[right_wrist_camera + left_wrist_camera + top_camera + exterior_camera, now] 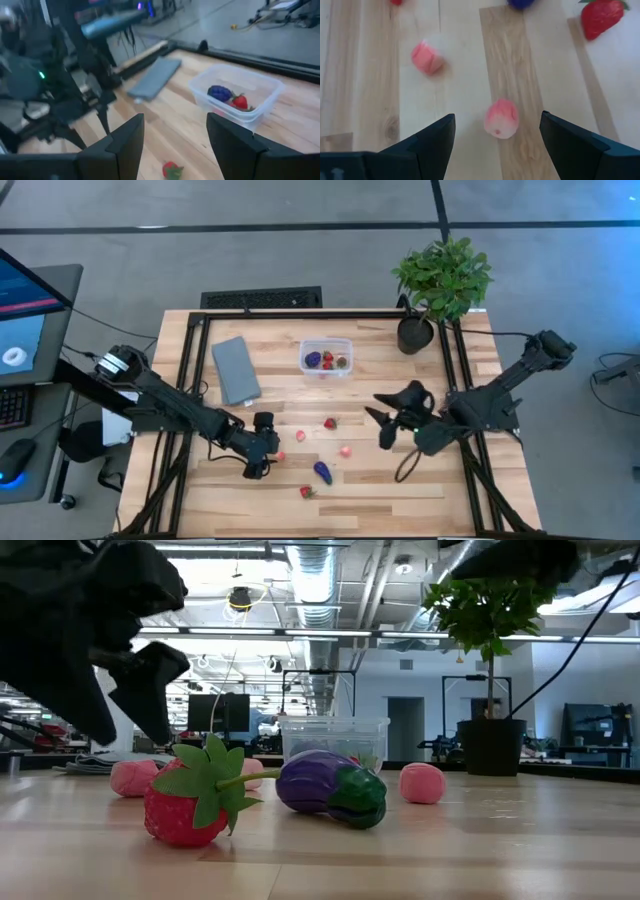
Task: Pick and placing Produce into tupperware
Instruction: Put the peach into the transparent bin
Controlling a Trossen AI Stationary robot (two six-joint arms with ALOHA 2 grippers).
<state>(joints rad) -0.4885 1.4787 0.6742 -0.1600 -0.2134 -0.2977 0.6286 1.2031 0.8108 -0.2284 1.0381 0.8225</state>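
A grey floor [300, 250] surrounds the wooden counter [280, 400]. Ceiling lamps [240, 598] and pipes [310, 580] hang above; a monitor [25, 310] stands beside the counter's left edge.

We see a folded grey cloth [236, 369] lying on the wooden table [400, 380], up and to the left of the left claw, towards the table's far side; from the right claw it lies well across the boards, beyond the far side of the clear tub. A leafy potted plant [438, 285] in a dark pot stands at the far right corner, beyond the right claw. Off the table, past the left claw's arm, we see a monitor [22, 310], a keyboard [14, 406] and a mouse [15, 460]. A dark floor grille [262, 299] lies behind the table.
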